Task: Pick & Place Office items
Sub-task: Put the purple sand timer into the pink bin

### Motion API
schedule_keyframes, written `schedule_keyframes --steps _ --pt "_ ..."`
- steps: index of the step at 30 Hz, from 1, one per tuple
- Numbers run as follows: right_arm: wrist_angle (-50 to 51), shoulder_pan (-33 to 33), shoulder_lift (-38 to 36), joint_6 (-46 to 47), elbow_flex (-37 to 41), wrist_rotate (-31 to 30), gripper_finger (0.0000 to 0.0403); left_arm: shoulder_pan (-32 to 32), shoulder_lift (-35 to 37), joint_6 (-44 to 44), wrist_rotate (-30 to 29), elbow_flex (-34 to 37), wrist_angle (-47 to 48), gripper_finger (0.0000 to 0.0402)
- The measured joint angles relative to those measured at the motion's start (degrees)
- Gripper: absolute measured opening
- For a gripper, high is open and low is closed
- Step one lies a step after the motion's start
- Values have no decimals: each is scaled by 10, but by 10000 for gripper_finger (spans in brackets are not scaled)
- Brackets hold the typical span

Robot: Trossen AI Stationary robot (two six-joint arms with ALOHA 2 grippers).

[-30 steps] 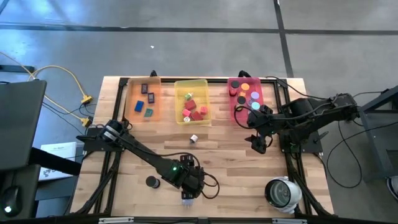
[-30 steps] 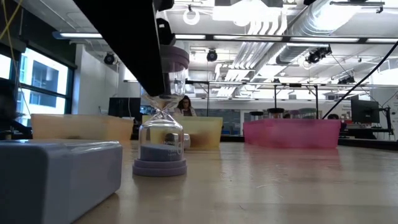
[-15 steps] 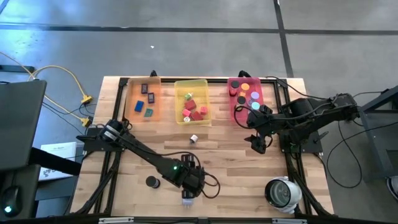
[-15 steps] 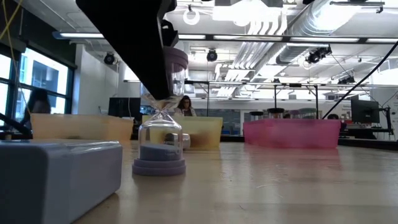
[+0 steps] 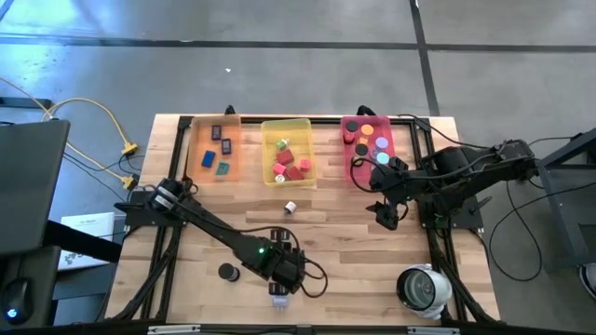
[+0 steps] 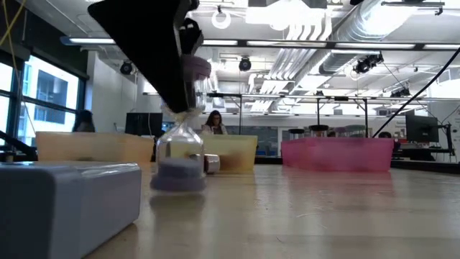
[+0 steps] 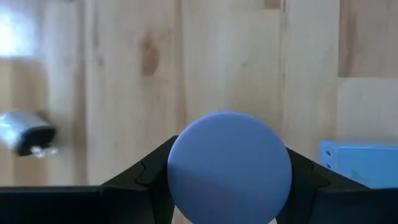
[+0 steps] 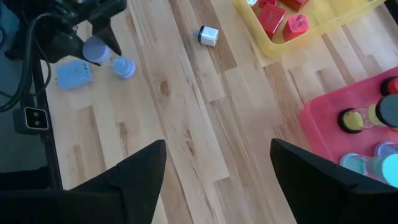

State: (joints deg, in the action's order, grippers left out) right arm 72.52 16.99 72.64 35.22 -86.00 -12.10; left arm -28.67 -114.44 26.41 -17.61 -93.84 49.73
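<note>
An hourglass [image 6: 180, 155] with lavender caps stands near the table's front edge, left of the middle. My left gripper [image 7: 229, 186] comes down over it and is shut on its top cap [image 7: 229, 168]. Right beside it a lavender block [image 7: 360, 162] lies flat on the wood. A small white cube [image 5: 291, 207] lies below the yellow tray, and a black disc [image 5: 227, 272] sits to the left of my left gripper. My right gripper [image 8: 217, 186] hangs open above the table's right part, in front of the pink tray, with nothing between its fingers. My left gripper pinches the hourglass's round top cap [image 7: 186, 186] between its two fingers, one on either side of it. The fingers slant steeply down from above. The hourglass hangs a little tilted below them; whether its base [image 6: 177, 181] is still on the table I cannot tell.
Three trays stand along the far edge: orange [image 5: 197, 154] with dark flat pieces, yellow [image 5: 268, 149] with red cubes, pink [image 5: 354, 158] with round discs. A large white-grey round device [image 5: 424, 288] sits at the near right corner. Bare wood lies between the arms.
My left gripper has taken hold of the hourglass's top without shifting from its place. The hourglass, upright and still before, has tipped a little and its base has shifted sideways toward the lavender block.
</note>
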Motion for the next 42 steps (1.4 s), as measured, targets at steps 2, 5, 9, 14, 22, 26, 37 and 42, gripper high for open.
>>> schedule_keyframes --steps 2,5,9,14,22,26,37,42 --pt "-1 0 0 8 0 0 278 0 11 0 -14 0 10 183" --pt "-9 0 0 10 0 0 278 5 35 0 -28 0 27 183" --pt "-39 9 0 25 0 -1 278 18 85 0 -61 0 27 183" --pt "-117 45 0 31 0 -26 278 29 167 -20 -144 -1 5 183" --pt "-257 83 0 72 0 -67 278 23 280 -114 -250 -1 -98 183" --pt "-364 86 0 65 0 -92 278 23 309 -194 -259 -2 -208 183" --pt "-528 57 0 133 0 -109 278 13 340 -403 -261 -2 -335 183" --pt "-503 38 1 161 0 -128 278 -5 354 -446 -258 -2 -354 183"
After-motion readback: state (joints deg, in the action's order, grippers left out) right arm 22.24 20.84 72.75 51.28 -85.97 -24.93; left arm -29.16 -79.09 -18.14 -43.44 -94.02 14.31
